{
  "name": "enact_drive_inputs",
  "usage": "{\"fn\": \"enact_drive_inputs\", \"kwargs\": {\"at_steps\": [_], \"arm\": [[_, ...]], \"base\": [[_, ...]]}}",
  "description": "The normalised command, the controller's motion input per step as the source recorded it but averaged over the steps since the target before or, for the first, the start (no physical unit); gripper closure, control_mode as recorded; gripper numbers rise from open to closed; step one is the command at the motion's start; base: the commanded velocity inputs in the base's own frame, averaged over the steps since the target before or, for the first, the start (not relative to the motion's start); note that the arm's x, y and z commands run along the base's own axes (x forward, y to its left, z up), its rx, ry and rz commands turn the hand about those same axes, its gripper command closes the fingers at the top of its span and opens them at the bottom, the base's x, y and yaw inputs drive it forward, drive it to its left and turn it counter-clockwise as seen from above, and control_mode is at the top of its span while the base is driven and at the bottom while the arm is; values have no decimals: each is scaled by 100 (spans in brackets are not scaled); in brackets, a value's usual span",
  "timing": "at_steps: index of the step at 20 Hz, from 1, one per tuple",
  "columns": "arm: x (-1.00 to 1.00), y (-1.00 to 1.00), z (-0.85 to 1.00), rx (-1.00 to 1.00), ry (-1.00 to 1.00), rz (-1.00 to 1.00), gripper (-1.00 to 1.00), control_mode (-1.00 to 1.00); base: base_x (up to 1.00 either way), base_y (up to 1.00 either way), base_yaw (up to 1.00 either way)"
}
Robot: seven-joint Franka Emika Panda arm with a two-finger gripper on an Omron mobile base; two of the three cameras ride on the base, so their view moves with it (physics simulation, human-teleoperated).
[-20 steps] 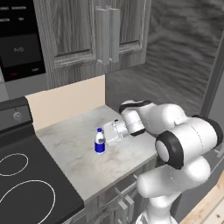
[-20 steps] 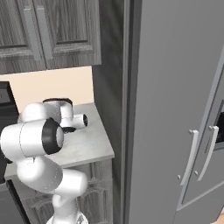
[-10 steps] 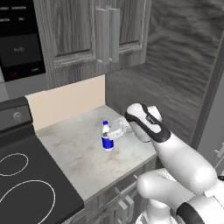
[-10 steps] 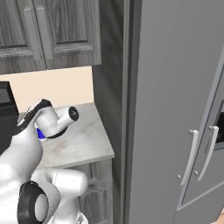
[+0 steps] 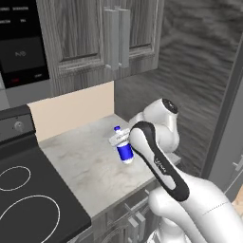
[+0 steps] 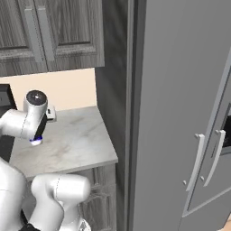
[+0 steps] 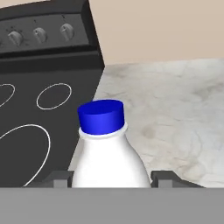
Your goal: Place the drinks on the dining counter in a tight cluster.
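The white-and-blue bottle [image 5: 123, 145] stands with its long axis close to vertical, blue cap [image 7: 101, 115] uppermost. In the left base view the cap leans slightly toward the stove side. The base faces the marble worktop [image 5: 90, 163].

The gripper [image 5: 124, 141] approaches from the side, at the height of the bottle's upper body. In the hand view the two dark finger tips [image 7: 59, 179] flank the white shoulder of the bottle, one on each side, and the bottle rises centrally between them. The jaws are clenched on the bottle; the body fills the gap from tip to tip.

The bottle has a white upper body, a narrow neck and a blue lower band, seen in the left base view. In the right base view, part of the blue base [image 6: 34, 141] shows beneath the arm's wrist.

The bottle is over the worktop, toward its right edge and roughly midway between the front edge and the beige backsplash [image 5: 71, 110]. Whether the base touches the surface or hangs just above it cannot be told. The black stove [image 5: 28, 199] adjoins the worktop's left edge, well apart from the bottle.
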Motion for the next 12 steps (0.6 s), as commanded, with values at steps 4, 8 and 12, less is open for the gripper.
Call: {"fn": "enact_drive_inputs", "kwargs": {"at_steps": [4,8,12], "arm": [[-69,-38,51,-16,-4,-7,100,-100],[-80,-34,48,-4,-13,0,100,-100],[-84,-26,30,1,-20,0,100,-100]], "base": [[0,0,0],[0,0,0],[0,0,0]]}}
